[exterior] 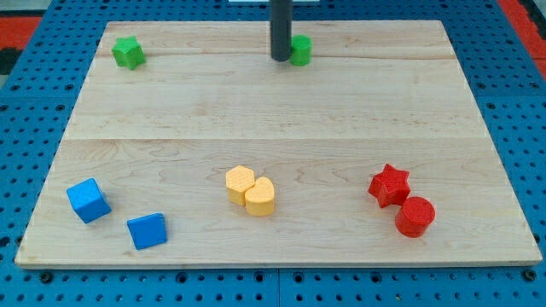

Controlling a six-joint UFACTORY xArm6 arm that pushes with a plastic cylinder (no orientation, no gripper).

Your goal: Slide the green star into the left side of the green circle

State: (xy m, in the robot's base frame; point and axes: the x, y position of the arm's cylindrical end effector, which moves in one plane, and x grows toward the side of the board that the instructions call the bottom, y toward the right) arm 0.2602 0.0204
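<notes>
The green star [128, 53] lies near the top left corner of the wooden board [281, 111]. The green circle [300, 50] lies at the top middle, far to the star's right. My tip [281, 57] rests on the board right against the circle's left side and hides part of it. The star is well apart from my tip, far to its left.
Two blue blocks, a cube [89, 201] and a slanted block [148, 231], lie at the bottom left. Two yellow blocks [250, 189] touch at the bottom middle. A red star [389, 185] and a red circle [415, 216] touch at the bottom right.
</notes>
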